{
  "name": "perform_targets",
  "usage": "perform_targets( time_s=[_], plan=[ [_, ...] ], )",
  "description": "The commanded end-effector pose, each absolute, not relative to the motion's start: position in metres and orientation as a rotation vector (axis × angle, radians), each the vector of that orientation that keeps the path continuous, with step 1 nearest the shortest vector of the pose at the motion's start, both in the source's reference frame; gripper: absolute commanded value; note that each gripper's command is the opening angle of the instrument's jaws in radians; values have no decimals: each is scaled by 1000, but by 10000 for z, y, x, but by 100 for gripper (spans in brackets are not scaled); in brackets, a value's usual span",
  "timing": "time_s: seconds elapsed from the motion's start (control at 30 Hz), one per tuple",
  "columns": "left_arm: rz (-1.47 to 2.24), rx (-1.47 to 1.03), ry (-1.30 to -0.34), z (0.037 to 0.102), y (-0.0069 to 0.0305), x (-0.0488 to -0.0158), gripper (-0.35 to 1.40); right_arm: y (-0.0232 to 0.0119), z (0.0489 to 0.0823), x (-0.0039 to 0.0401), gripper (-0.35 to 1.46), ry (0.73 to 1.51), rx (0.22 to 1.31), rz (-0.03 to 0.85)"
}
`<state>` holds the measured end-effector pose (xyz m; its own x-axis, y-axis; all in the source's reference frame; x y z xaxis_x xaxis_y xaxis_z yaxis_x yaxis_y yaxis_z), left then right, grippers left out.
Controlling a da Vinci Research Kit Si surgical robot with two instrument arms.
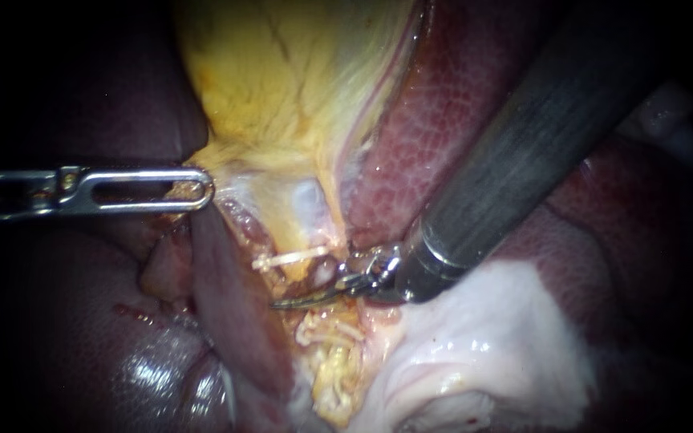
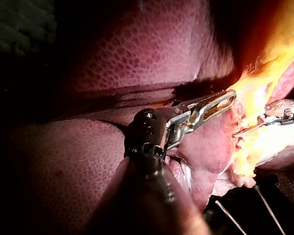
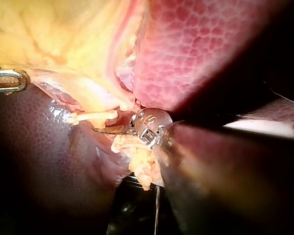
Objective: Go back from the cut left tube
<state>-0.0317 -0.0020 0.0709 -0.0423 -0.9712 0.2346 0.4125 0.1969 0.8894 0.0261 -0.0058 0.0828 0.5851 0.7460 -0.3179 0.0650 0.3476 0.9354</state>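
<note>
Endoscope view, yellowish tube [image 1: 297, 234], w/ pale clip [image 1: 290, 258]

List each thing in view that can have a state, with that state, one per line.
gallbladder, gripped at its edge by the left instrument.
left instrument, shut on the gallbladder.
right instrument, shut, holding nothing.
upper clip, closed.
lower clips, closed.
</note>
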Motion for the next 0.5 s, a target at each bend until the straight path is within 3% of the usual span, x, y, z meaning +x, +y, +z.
perform_targets(
  time_s=[0.03, 0.2, 0.23, 0.3, 0.4, 0.5],
  plan=[
    [-1279, 696, -1057, 709, -20, -317, -35, -58, 827, 260, -35, 862, 1149, 520],
    [-1279, 696, -1057, 709, -20, -317, -35, -63, 818, 255, -35, 891, 1172, 518],
    [-1279, 696, -1057, 710, -20, -317, -35, -64, 815, 255, -20, 899, 1177, 520],
    [-1279, 696, -1057, 710, -19, -317, -35, -66, 810, 255, 36, 903, 1184, 519],
    [-1279, 696, -1057, 712, -19, -316, -35, -65, 802, 257, 104, 926, 1155, 540],
    [-1279, 696, -1057, 712, -19, -316, -35, -65, 800, 259, 123, 954, 1123, 528]
  ],
)
